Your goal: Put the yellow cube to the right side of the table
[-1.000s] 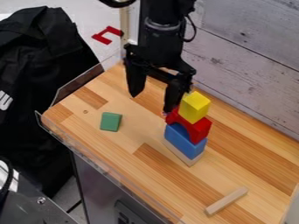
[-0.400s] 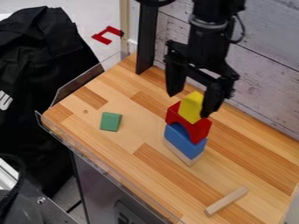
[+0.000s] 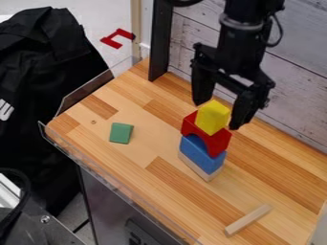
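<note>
we lose the arm (image 3: pixel 245 50) past the top edge, the black cloth (image 3: pixel 48 81) past the left, and the worktop (image 3: pixel 191 206) past the bottom and right. the yellow cube (image 3: pixel 212 117) hides part of the red block (image 3: pixel 218 143) from us. we can't identify the cut-off pale thing (image 3: pixel 320 230) at lower right.

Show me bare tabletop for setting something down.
Bare wood lies between the green block and blue block, and between the blue block and wooden stick. Crowded: around the yellow cube atop its stack, where the open jaws hang close.
</note>
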You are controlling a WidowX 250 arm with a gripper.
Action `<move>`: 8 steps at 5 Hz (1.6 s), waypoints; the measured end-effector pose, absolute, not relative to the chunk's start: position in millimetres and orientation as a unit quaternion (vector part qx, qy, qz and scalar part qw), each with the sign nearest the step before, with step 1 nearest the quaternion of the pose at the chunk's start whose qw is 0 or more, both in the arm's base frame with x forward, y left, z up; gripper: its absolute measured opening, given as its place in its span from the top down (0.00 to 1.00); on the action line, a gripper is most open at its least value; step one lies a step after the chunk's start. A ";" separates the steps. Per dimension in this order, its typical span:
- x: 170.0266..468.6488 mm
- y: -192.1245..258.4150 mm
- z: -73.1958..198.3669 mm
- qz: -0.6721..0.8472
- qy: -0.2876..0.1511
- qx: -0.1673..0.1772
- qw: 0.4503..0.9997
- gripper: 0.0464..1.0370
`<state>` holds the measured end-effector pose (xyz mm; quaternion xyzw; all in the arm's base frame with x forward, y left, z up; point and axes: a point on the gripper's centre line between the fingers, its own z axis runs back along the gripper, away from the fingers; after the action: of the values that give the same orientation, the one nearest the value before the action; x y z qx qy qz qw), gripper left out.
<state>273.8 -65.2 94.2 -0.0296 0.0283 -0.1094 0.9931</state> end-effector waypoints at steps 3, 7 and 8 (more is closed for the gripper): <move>290.4 -61.2 75.1 -0.095 0.062 -0.009 0.994 0.04; 292.4 -49.1 73.7 -0.075 0.069 -0.007 0.995 0.04; 293.7 -42.2 73.7 -0.065 0.068 -0.007 0.996 0.04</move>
<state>293.7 -42.2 73.7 -0.0072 0.0680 -0.0654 0.9955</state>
